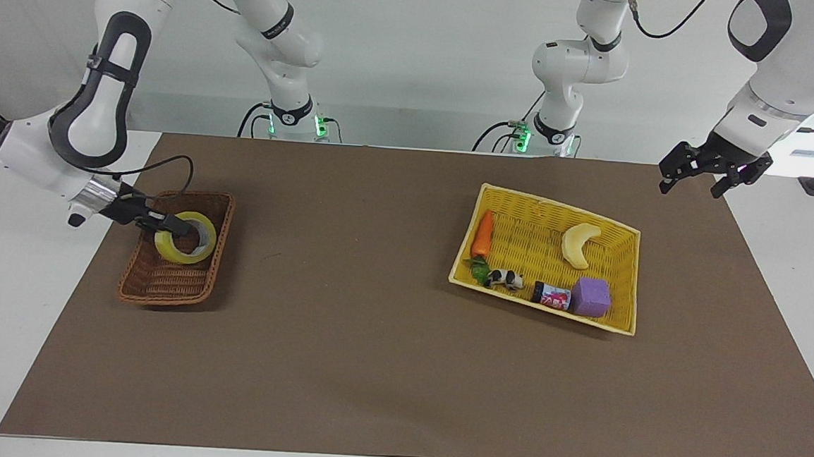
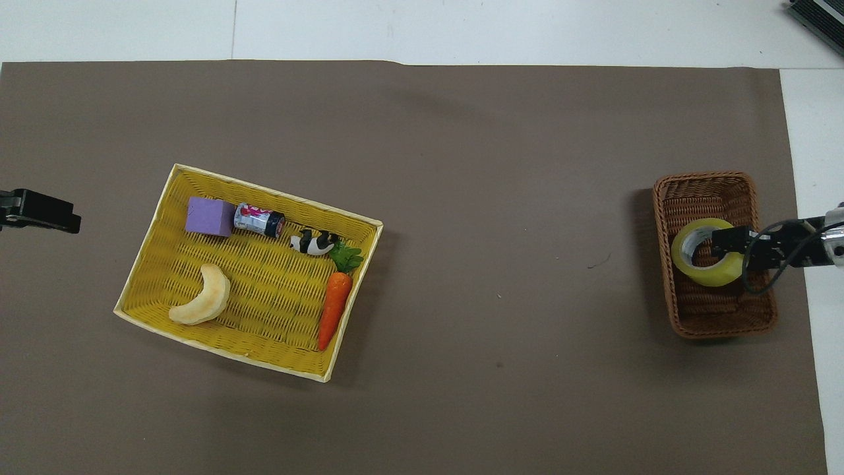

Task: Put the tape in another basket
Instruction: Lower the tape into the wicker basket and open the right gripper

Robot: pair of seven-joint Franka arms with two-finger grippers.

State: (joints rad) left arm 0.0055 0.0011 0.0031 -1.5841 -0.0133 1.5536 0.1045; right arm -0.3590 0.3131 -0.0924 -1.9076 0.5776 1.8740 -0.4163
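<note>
Tape (image 1: 185,237): wide roll, translucent yellow, pale inner core, lying inside wicker basket (image 1: 163,286), about midway along it, slightly tilted. Basket: small, dark brown, woven, narrow rectangle, sloped sides, at right arm's end of table.

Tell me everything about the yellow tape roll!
The tape is a fat ring of see-through yellowish tape wound round a pale inner core. It lies nearly flat inside the small brown wicker basket, around the middle of its length, with its hole facing up. The right gripper reaches over its rim, one finger in the hole. Whether the fingers still pinch the rim cannot be told.
</note>
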